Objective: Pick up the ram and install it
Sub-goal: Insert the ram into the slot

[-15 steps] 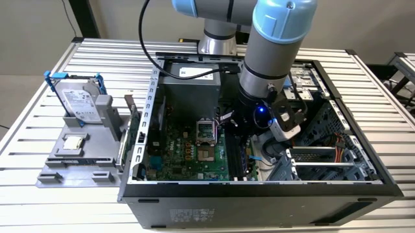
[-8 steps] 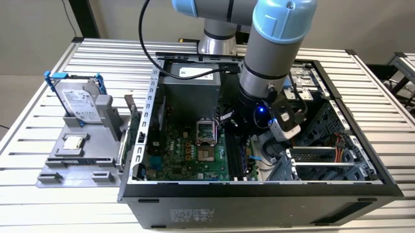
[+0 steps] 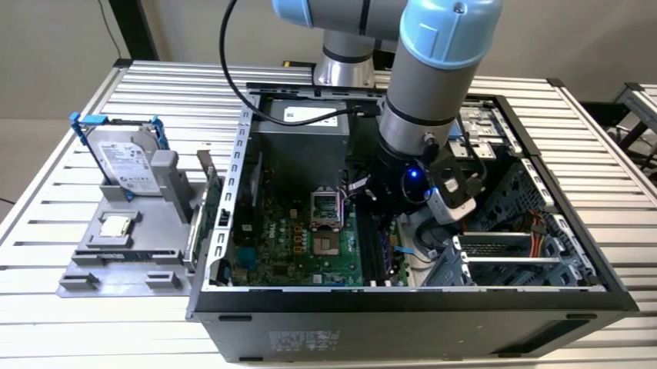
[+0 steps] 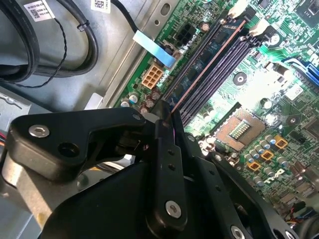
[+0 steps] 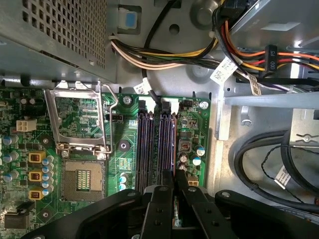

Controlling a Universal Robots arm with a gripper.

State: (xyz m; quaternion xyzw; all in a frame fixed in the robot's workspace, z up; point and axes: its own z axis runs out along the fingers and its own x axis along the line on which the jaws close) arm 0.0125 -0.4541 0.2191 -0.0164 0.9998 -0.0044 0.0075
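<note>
Now pinching the ram (image 4: 209, 65) near its middle with the gripper (image 5: 174, 175), clamped tight on both flat faces, on edge along the outermost of the memory slots (image 5: 147, 144) on the motherboard (image 5: 194, 124), inside the open computer case (image 3: 308, 315). Cannot tell whether seated. Probably light, stiff and thin but fragile: best held by the bare board edge, off chips and contacts, square to the slot.

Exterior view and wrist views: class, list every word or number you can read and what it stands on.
Motherboard: "DELL".
Hard drive sticker: too small to read.
White cable tag: blurred.
Case front label: too small.
Ram at the slots: no readable print.
</note>
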